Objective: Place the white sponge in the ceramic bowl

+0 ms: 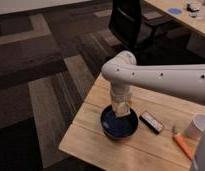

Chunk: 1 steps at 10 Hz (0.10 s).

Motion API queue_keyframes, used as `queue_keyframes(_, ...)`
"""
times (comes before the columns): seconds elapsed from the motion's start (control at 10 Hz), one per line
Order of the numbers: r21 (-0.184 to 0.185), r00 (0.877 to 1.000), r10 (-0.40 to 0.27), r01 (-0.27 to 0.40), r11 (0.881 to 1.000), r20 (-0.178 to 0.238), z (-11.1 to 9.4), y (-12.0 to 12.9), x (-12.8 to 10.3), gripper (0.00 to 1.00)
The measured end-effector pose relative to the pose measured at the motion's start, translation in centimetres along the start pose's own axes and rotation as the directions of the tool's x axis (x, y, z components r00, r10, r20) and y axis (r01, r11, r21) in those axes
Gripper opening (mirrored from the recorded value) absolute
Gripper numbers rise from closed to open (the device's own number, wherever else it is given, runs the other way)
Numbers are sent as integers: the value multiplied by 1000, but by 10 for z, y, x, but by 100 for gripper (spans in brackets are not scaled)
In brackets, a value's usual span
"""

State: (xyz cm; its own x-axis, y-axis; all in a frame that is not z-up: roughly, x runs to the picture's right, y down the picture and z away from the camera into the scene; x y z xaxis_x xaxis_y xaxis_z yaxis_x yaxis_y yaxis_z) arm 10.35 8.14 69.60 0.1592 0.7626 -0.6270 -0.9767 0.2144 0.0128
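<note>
The dark navy ceramic bowl (107,126) stands on the wooden table (91,137), near its front left. My gripper (121,113) hangs from the white arm (161,80) and points straight down over the bowl's middle, with its tips well above the rim. A small off-white block, the white sponge (121,107), sits in the bowl, below the open fingers.
A flat black rectangular device (151,122) lies right of the bowl. A white cup (196,126) and an orange object (183,145) are at the table's right. A black office chair (131,22) stands behind the table, and patterned carpet lies to the left.
</note>
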Motion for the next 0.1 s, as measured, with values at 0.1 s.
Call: queue_keyframes(0.1, 0, 1000, 0, 0, 1000, 0, 0, 0, 0, 80)
